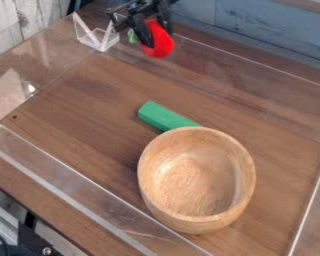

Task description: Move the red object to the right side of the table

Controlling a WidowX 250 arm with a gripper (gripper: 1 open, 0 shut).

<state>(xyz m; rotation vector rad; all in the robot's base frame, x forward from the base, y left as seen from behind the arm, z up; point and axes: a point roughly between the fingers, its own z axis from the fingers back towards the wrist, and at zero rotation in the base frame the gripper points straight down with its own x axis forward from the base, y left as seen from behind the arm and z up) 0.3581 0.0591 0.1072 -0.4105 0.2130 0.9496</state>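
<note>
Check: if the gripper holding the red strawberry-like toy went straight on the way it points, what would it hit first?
Probably the dark brown wood-grain tabletop near the far wall. The gripper, shut on the small red strawberry-like toy, points steeply down; nothing lies under it, though depth is unclear.

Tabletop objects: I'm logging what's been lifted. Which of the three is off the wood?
The red object, clamped in the gripper near the far wall. The green block and wooden bowl rest on the table.

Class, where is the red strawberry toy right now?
The red strawberry toy sits at the camera view's top centre, clamped in the gripper, lifted above the table's far edge.
</note>
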